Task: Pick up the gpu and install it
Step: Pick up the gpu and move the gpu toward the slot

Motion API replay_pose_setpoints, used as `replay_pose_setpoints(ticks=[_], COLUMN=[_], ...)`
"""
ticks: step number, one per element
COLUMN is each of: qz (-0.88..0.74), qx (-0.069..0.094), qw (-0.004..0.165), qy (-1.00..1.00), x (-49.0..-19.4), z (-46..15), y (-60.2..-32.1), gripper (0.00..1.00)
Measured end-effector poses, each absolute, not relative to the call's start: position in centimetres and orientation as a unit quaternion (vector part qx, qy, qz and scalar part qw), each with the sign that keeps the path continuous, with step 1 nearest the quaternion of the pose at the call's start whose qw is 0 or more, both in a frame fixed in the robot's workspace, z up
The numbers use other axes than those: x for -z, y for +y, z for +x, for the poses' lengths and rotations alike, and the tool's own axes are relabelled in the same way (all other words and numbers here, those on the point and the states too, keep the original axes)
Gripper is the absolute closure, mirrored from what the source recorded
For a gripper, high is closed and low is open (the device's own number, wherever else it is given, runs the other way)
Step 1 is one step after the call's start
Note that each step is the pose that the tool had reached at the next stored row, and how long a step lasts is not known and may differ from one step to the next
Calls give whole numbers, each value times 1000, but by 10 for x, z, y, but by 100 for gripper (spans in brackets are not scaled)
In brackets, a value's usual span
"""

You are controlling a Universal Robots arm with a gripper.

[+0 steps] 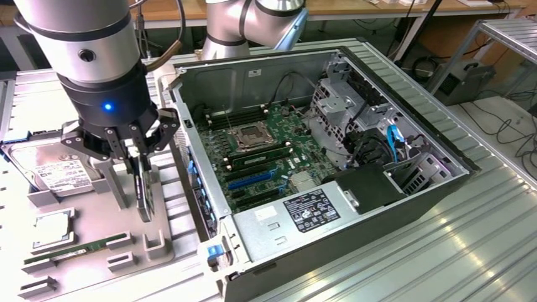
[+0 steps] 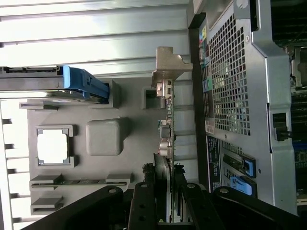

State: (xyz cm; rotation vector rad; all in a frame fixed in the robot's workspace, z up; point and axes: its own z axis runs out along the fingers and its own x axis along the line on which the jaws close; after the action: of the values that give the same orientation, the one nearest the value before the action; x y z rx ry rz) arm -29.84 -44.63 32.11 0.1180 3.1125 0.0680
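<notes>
Tool (image 1: 137,179): I see it down over the grey tray (image 1: 109,236), fingers (image 2: 144,203) clamped on the two flat faces of the gpu (image 1: 148,201).
Gpu position: on its long edge, thin side up, at the tray's side nearest the computer case (image 1: 336,207), just beside the case's wall.
Long axis: runs along the tray, parallel with that wall.
Pointing: silver bracket (image 2: 169,64) at the end toward the hard drive (image 1: 50,170); the other end faces the memory stick (image 1: 75,248).
Seat: I cannot tell whether its lower edge rests in the tray or hangs clear.
Neighbours: hard drive, processor (image 1: 52,225) and memory stick lie in their own pockets, apart from the card.
Case: open on the counter (image 1: 470,245), motherboard (image 1: 268,151) facing up.
</notes>
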Motion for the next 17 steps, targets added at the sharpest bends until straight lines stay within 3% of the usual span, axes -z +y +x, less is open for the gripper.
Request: replay_pose_setpoints(ticks=[17], qz=[38], qx=[-22], qw=[13], qy=[999], x=[-325], z=[-298], y=[-446], gripper=[74])
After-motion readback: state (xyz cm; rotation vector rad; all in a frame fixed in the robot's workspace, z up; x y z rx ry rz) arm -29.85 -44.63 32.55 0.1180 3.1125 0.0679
